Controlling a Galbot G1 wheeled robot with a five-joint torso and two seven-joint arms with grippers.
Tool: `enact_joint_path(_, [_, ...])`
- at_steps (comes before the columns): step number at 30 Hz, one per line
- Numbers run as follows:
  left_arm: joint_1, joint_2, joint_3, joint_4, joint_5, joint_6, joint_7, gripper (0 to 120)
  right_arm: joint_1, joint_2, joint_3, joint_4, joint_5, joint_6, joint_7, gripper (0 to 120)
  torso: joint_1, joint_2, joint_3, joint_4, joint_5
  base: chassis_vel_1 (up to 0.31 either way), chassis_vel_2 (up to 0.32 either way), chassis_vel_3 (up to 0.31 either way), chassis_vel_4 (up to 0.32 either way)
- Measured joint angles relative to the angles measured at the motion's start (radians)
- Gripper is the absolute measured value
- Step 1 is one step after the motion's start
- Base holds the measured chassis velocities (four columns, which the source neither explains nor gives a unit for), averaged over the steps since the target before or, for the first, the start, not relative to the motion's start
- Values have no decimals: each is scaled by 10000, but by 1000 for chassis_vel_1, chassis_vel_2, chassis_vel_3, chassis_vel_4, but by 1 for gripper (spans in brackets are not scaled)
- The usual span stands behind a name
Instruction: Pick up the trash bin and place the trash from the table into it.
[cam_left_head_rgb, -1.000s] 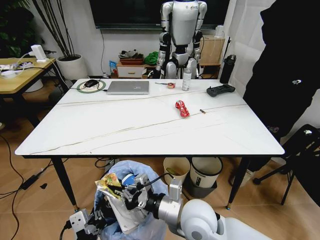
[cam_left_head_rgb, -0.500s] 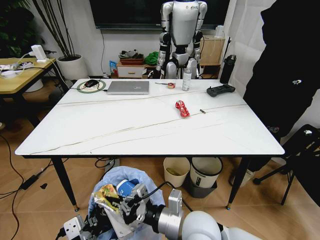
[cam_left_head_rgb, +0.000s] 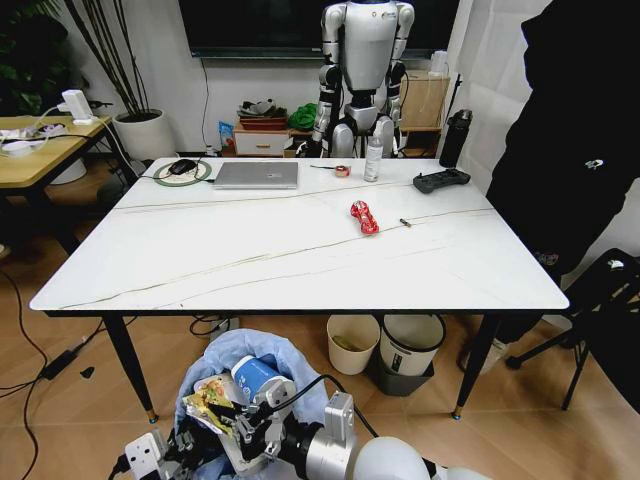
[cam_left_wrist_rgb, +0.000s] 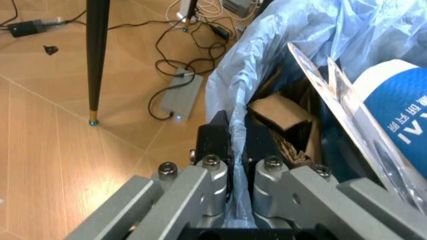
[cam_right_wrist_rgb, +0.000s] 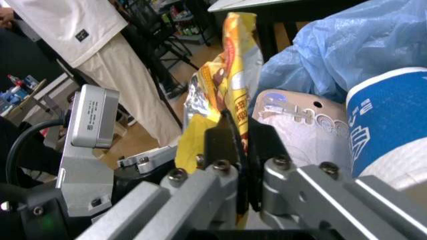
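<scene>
The trash bin (cam_left_head_rgb: 232, 352), lined with a crinkly light-blue bag, sits low in front of the table (cam_left_head_rgb: 250, 262). My left gripper (cam_left_wrist_rgb: 237, 146) is shut on the bag's rim (cam_left_wrist_rgb: 235, 85). Over the bin's mouth, my right gripper (cam_right_wrist_rgb: 240, 137) is shut on a yellowish wrapper (cam_right_wrist_rgb: 228, 75), which also shows in the head view (cam_left_head_rgb: 210, 400). Inside the bin lie a blue-and-white paper cup (cam_left_head_rgb: 255, 378), a flat white pouch (cam_right_wrist_rgb: 293, 120) and crumpled brown paper (cam_left_wrist_rgb: 280, 112). A red wrapper (cam_left_head_rgb: 364, 216) lies on the table right of centre.
On the far side of the table stand a silver laptop (cam_left_head_rgb: 257, 175), a spray bottle (cam_left_head_rgb: 373, 160) and a black controller (cam_left_head_rgb: 441, 180). A cream bin (cam_left_head_rgb: 352, 340) and a dark grey bin (cam_left_head_rgb: 410, 350) sit under it. A power brick and cables (cam_left_wrist_rgb: 179, 95) lie by a table leg (cam_left_wrist_rgb: 97, 50).
My right gripper has sunk lower with the yellowish wrapper, down to the bin's mouth. The paper cup now shows above it. The left gripper keeps its hold on the bag.
</scene>
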Motion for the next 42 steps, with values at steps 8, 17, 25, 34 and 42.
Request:
enact_joint_path(8, [-42,43,-32,21,-99,-6,4,0,-42,-118,81,23,-27,18,-17,34,0,0,0,0,0,0,0,0,0])
enact_joint_path(17, [-64,64,-43,46,-143,-11,5,0,-90,-302,281,139,-14,39,-97,41,0,0,0,0,0,0,0,0,0])
enact_joint_path(25, [-68,117,-58,89,-124,-23,9,0,-209,-785,884,684,155,42,-104,41,0,0,0,0,0,0,0,0,0])
enact_joint_path(34, [-115,166,24,135,-57,-39,38,0,-377,-969,2379,1067,222,-13,-147,46,0,0,0,-1,1,0,0,0,0])
enact_joint_path(42, [-114,189,143,130,95,-126,144,0,-53,-285,4740,593,-313,-592,-286,75,0,0,0,1,0,0,0,0,0])
